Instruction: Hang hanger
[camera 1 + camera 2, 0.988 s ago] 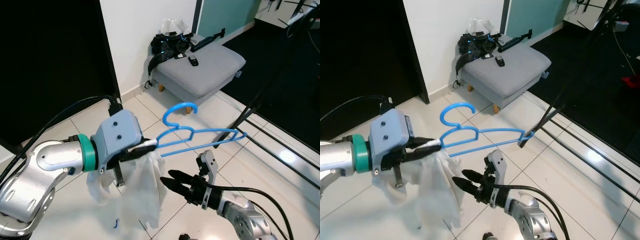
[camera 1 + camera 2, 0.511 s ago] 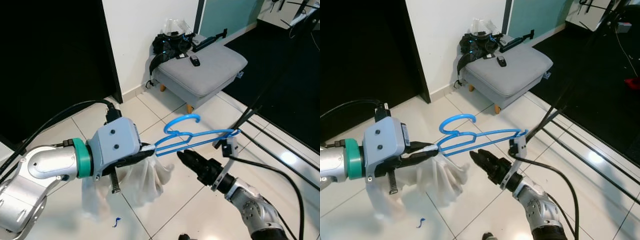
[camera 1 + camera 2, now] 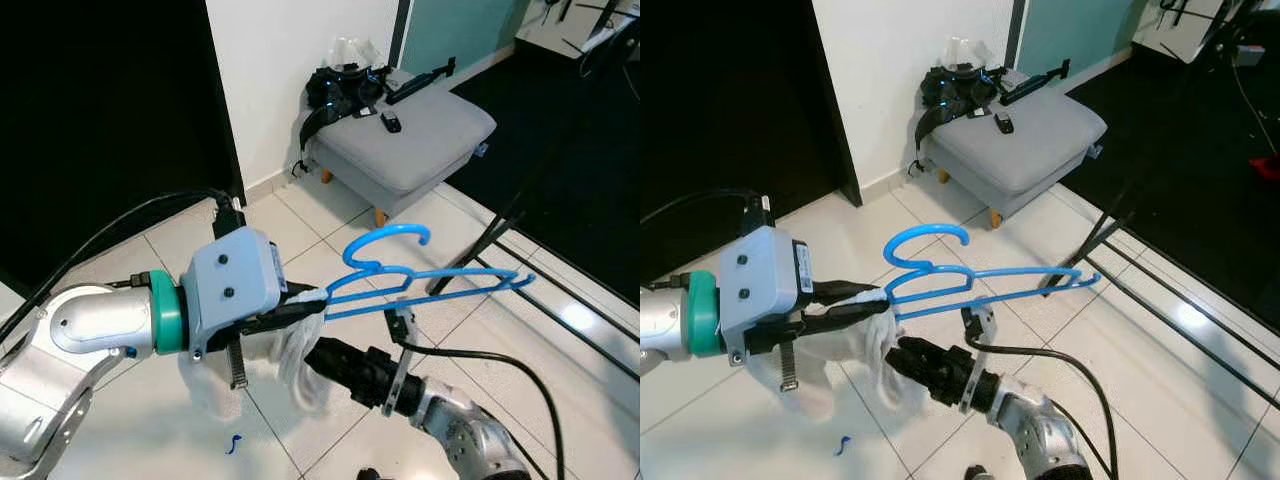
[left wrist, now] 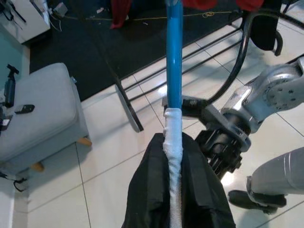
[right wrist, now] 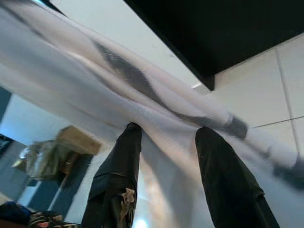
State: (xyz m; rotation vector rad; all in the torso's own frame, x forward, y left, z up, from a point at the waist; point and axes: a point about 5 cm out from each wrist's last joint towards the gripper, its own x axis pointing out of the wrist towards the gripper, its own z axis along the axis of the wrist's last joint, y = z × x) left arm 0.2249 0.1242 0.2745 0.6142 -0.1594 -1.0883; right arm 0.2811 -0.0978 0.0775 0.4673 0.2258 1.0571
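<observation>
A blue plastic hanger (image 3: 420,275) juts out level over the white tiles, hook upward. A white cloth (image 3: 300,350) is bunched round its near end and hangs below. My left gripper (image 3: 300,305) is shut on that wrapped end; in the left wrist view the blue bar (image 4: 174,57) runs straight out from between the black fingers (image 4: 152,199). My right gripper (image 3: 325,355) is low, under the hanger, with its tips against the hanging cloth. In the right wrist view its two fingers (image 5: 118,166) stand apart, open, and the white cloth (image 5: 118,90) lies across their tips.
A grey footstool (image 3: 410,130) by the white wall carries a black bag and a small remote. Black rack legs (image 3: 500,225) slant across the tiles on the right, beside dark carpet. A dark doorway is on the left. A small blue scrap (image 3: 233,443) lies on the floor.
My right gripper has moved left, from under the hanger's middle to the hanging cloth. The hanger has swung so that its far end reaches further right.
</observation>
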